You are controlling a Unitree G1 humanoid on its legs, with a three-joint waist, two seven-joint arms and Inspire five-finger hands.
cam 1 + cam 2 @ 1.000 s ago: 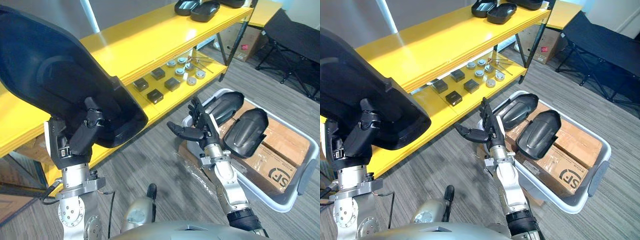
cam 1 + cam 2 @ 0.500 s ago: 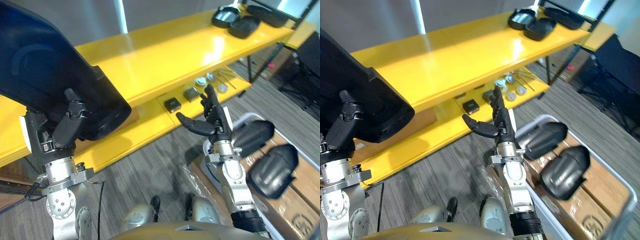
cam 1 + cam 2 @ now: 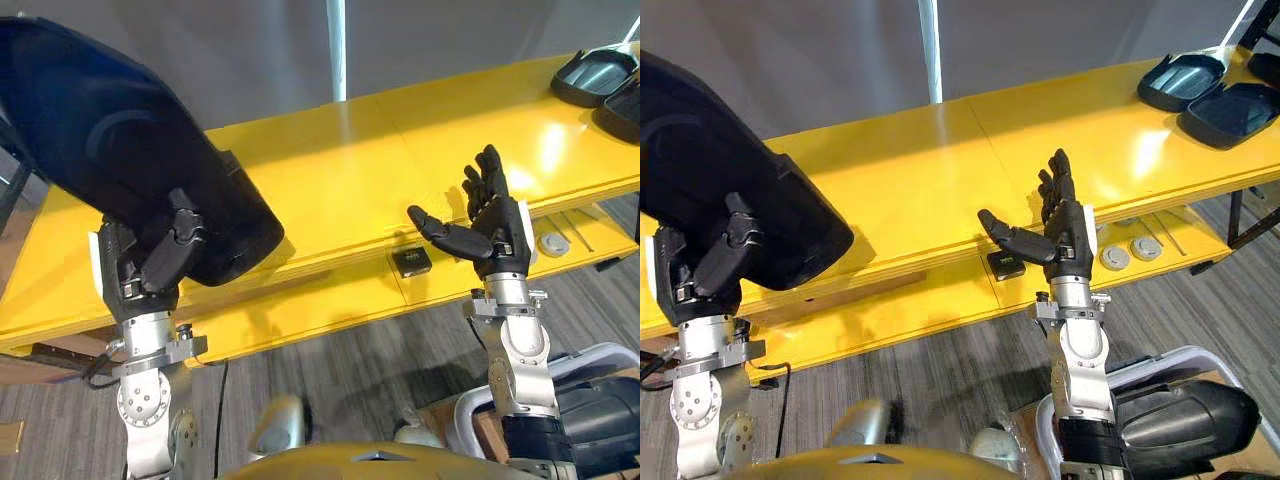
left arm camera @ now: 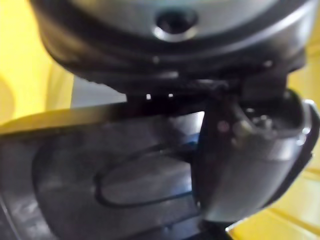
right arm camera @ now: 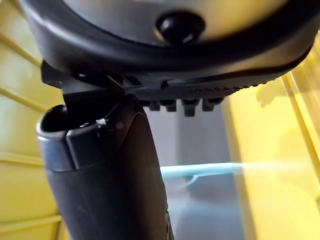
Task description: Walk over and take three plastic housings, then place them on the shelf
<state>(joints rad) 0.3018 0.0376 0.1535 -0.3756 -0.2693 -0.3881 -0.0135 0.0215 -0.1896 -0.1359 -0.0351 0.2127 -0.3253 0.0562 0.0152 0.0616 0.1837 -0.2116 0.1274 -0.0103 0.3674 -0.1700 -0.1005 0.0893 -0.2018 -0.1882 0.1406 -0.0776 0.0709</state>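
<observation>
The big black plastic housing (image 3: 120, 165) sits in my left hand (image 3: 160, 258), my fingers curled round its lower rim. Its bulk tilts up over the front edge of the yellow shelf (image 3: 350, 170). My right hand (image 3: 490, 225) hangs empty before the shelf, fingers straight, thumb out. Three other housings (image 3: 1185, 80) lie at the shelf's far end. The risk, I judge, is leverage: gripped by one rim, the housing could twist loose, or tip off if set too near the front edge.
</observation>
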